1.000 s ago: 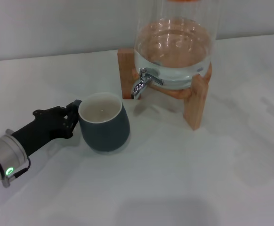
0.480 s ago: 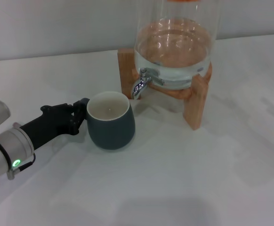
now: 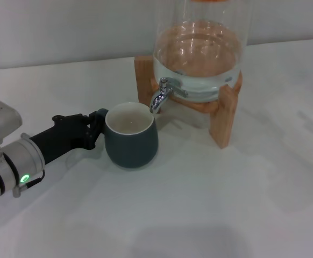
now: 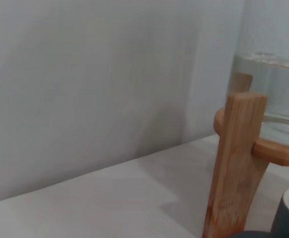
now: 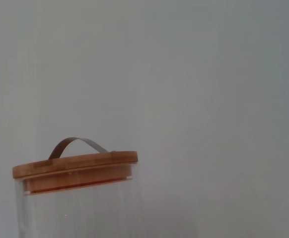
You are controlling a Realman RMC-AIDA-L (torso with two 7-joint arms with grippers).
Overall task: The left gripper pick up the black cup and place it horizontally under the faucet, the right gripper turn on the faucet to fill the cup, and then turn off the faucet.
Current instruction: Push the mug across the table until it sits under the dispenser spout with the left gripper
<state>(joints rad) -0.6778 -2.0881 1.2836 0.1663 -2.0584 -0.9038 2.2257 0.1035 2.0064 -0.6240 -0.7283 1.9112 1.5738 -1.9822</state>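
Black cup: I see the black cup (image 3: 130,138) as a rounded dark grey-black mug with a cream-white inside; it is held upright over the white worktop (image 3: 226,204) at centre left of the head view.
Cup position: its far rim sits just below and beside the spout of the faucet (image 3: 159,96); I cannot tell whether rim and spout touch.
Left gripper: my left gripper (image 3: 99,128) reaches in from the lower left of the frame; its black fingers are closed at the cup's left side, where the handle is, though most of the handle itself is hidden.
Right gripper: not visible in any view; its wrist view shows only the wooden lid (image 5: 75,166) of the glass jar (image 3: 199,59) against a grey wall.
Edges and room: the wooden stand (image 3: 223,115) crowds the cup's upper right; open worktop lies across the lower centre and lower right of the frame.
Axis: the cup's long axis is vertical; mouth up; its gripped side faces frame left.
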